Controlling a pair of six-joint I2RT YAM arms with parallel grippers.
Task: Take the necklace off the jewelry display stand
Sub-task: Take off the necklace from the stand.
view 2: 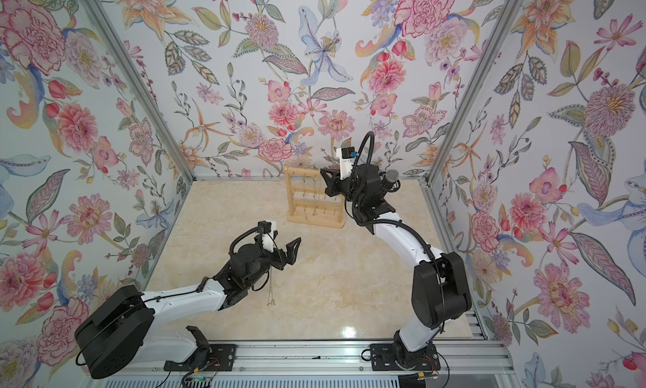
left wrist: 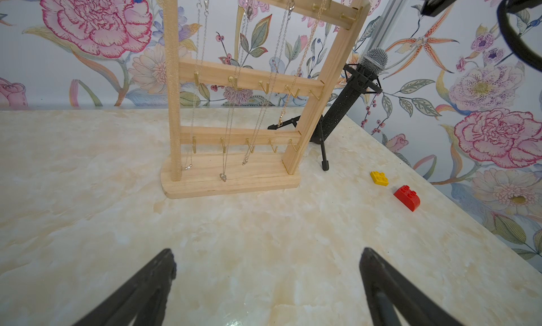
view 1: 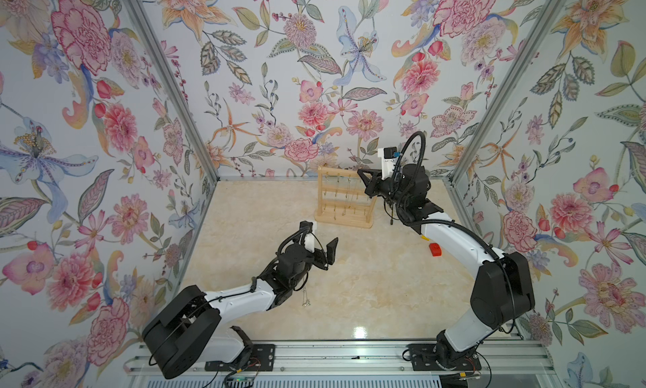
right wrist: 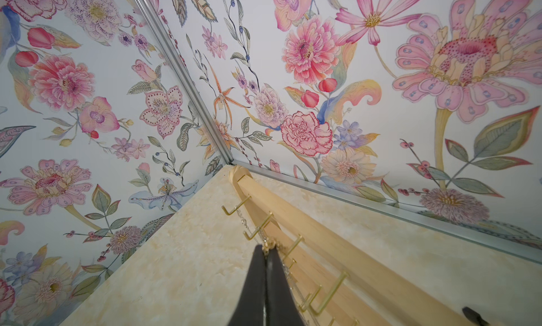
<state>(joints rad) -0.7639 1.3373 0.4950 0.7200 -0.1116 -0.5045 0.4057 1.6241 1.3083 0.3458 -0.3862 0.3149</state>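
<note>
We judge the task to be partway through its main step: the grab looks made, the lift-off does not. One thin silver chain (view 1: 306, 299) lies loose on the cream marbled tabletop (view 1: 367, 281) beside the left arm, so one piece may already be off, though we cannot be sure. The light natural-wood jewelry display stand (view 1: 344, 222) has two posts, three pegged bars and a flat base. In the left wrist view, several fine chains hang from its top bar down towards the base.

The right gripper (right wrist: 266, 249) sits at the top bar, clenched tight. In the right wrist view a bit of thin gold-coloured necklace (right wrist: 269, 246) shows right at the tips, just beside a brass hook (right wrist: 258, 229). We read it as pinched there and not yet clear of its peg. What is left, as we see it, is to raise the necklace over the hook's upturned end, draw it away from the neighbouring chains and set it down.

The left gripper (view 1: 325, 252) hangs released, jaws wide, over bare tabletop well in front of the stand, touching nothing.
</note>
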